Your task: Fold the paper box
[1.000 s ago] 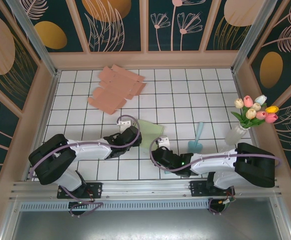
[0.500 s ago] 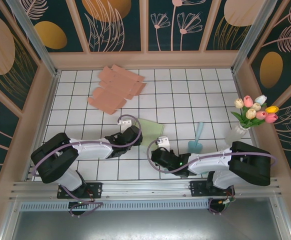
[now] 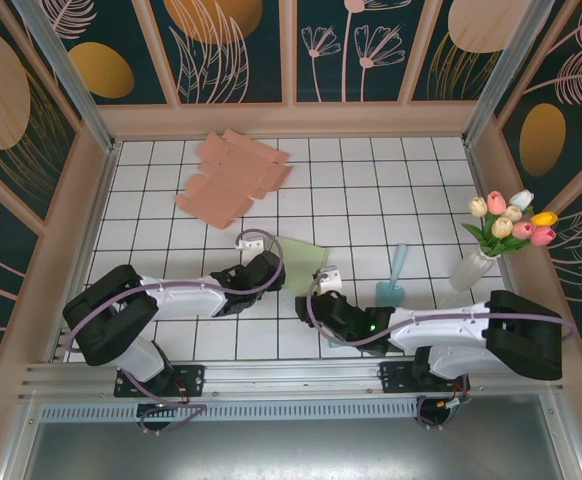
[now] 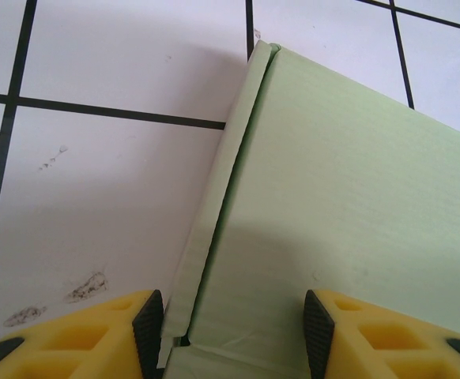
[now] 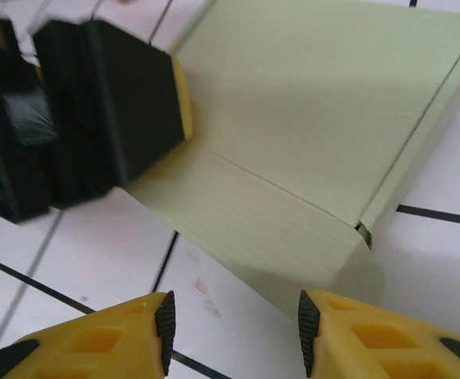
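The left fingers (image 4: 96,335), half spread, straddle the green box (image 3: 301,255) at its 8 o'clock corner, likely pinning it; the right fingers (image 5: 356,332) are still opening, empty, at 5 o'clock.

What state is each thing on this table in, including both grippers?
Pale green paper box: partly folded, lying on the table.
Pink cardboard sheets: flat, unfolded, piled.
Left gripper: jaws apart astride the box's edge; grip unclear.
Right gripper: open, empty.
Glass vase of tulips: upright.
Light blue scoop: lying flat.

White arms (image 3: 181,297), probably lilac cables (image 3: 261,238), yellow-fingered end effectors (image 4: 231,328).
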Controlling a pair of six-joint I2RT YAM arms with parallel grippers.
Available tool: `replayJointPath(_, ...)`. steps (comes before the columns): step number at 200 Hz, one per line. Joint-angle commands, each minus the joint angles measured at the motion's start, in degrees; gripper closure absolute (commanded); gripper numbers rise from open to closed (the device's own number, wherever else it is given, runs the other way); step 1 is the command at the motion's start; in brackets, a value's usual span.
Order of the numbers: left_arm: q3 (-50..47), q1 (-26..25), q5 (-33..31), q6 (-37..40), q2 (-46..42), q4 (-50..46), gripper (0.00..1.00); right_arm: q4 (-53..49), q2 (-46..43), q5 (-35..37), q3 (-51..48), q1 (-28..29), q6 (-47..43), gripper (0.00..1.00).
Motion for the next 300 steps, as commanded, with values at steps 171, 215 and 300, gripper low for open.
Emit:
replayJointPath(171, -1.1, 0.0, -0.7, 3.5, 5.7, -10.7, 0.47, 3.1, 0.3, -7.2, -2.2, -7.9, 3.2, 0.54)
replayJointPath(215, -1.3, 0.0, -0.7, 3.5, 5.7, -10.6, 0.48, 3.8, 2.5, -8.3, -1.7, -8.5, 3.4, 0.55)
replayJointPath(300, -1.4, 0.0, -0.5, 3.6, 6.1, -10.3, 0.48, 6.6, 7.0, -8.3, -1.3, -9.3, 0.8, 0.62)
